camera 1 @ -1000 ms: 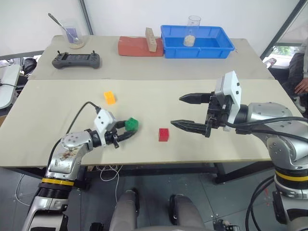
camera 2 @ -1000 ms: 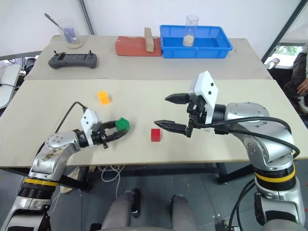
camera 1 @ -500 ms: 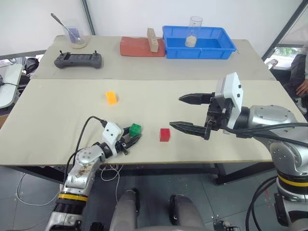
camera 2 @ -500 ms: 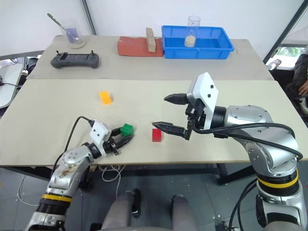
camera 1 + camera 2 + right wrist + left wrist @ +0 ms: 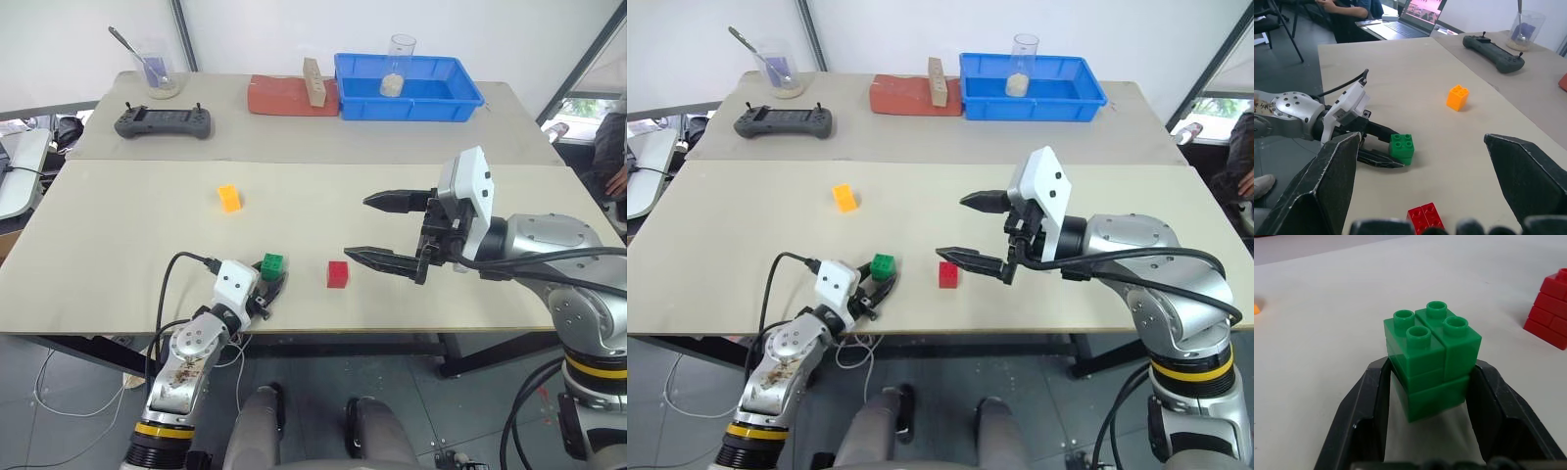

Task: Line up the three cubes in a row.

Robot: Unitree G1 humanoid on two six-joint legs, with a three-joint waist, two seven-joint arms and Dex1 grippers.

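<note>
**A:** What has changed on the desk (image 5: pixel 118 235)?

**B:** The left tool (image 5: pixel 266 291) has swung in toward the near edge and come lower, carrying the small green studded plastic cube (image 5: pixel 272 264) with it. A second ago that cube sat a little further from the edge, lifted and tipped in the fingers. Now it stands upright with its studs up, and the left wrist view shows its base on the pale surface. The two black fingers press on its lower sides, so the left tool is closed on the green cube.

**A:** And the other two cubes?

**B:** The small red studded plastic cube (image 5: pixel 337 274) sits just at three o'clock from the green one, near but apart. The small orange-yellow studded plastic cube (image 5: pixel 228 198) lies well apart, at about eleven o'clock from the green one. Neither has moved.

**A:** The right tool?

**B:** The right tool (image 5: pixel 371 227) hangs above the desk at three o'clock from the red cube, fingers spread wide, holding nothing. It has kept still.

**A:** What does this mean for the task?

**B:** Green and red now look like the start of a row. I judge that the orange-yellow cube remains to be brought into line.
</note>
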